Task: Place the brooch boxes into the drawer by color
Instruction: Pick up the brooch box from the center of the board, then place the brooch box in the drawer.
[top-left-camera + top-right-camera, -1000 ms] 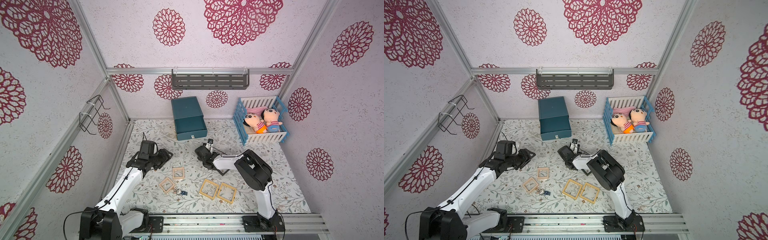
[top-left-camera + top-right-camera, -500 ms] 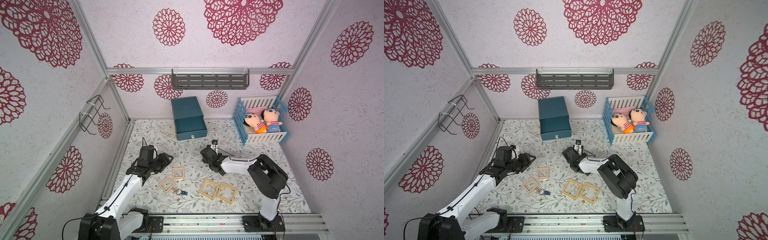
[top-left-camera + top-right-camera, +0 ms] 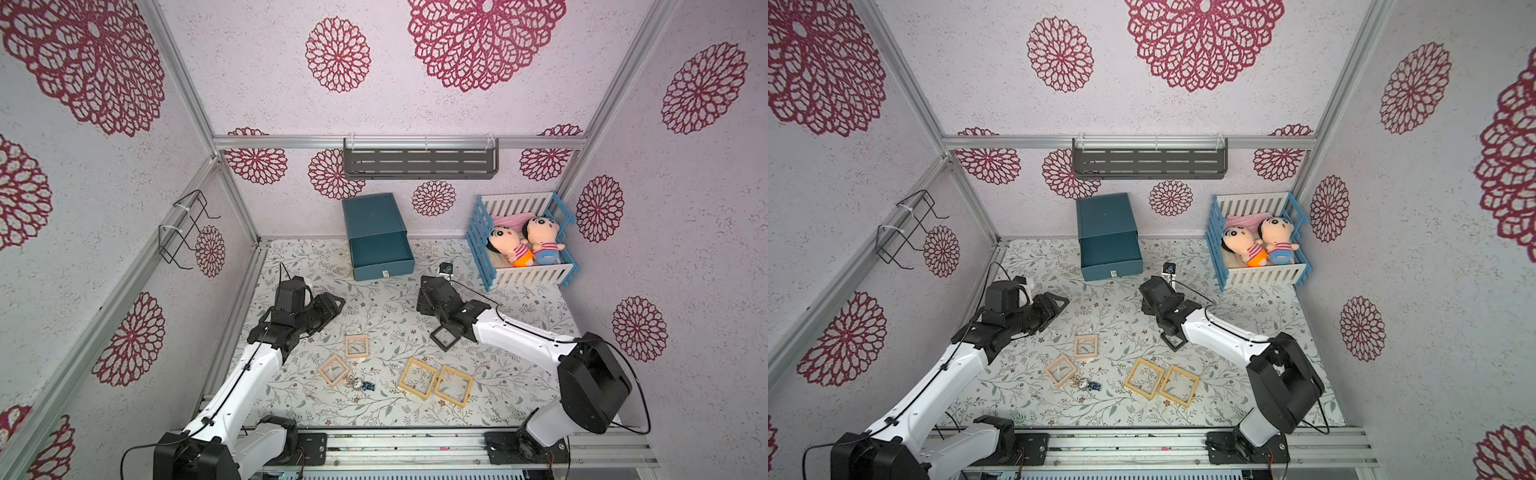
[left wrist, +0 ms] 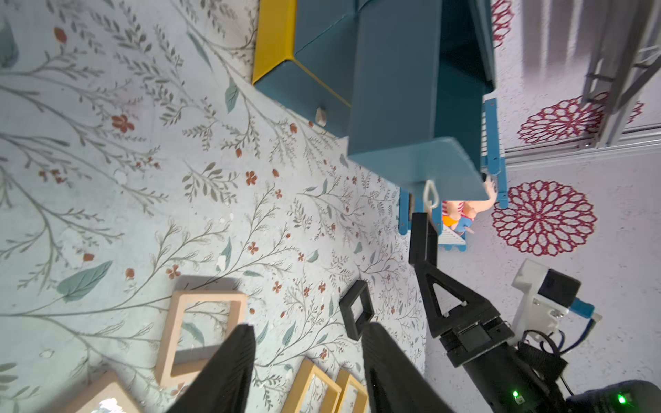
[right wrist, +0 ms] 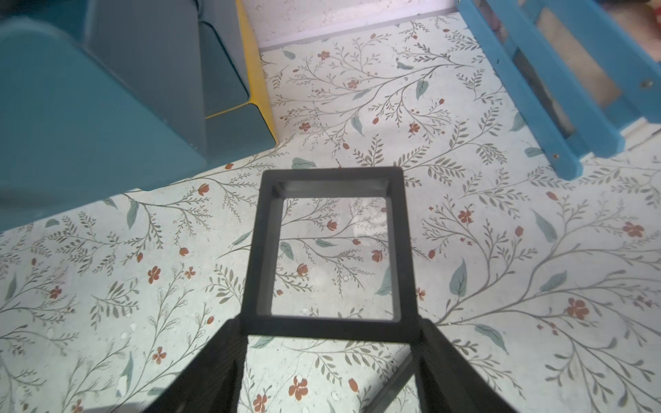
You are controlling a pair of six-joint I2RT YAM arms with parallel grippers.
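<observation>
Fingertips of my right gripper pinch the near corners of a matte black square brooch box, clear-centred, near the smooth teal drawer; my left fingers stand half-spread, empty.

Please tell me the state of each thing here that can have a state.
drawer chest: top drawer pulled out.
left gripper: jaws open, empty.
right gripper: jaws shut on a black brooch box.
other black brooch box: flat on table.
pink brooch boxes: both flat on table.
yellow brooch boxes: flat, side by side.
</observation>
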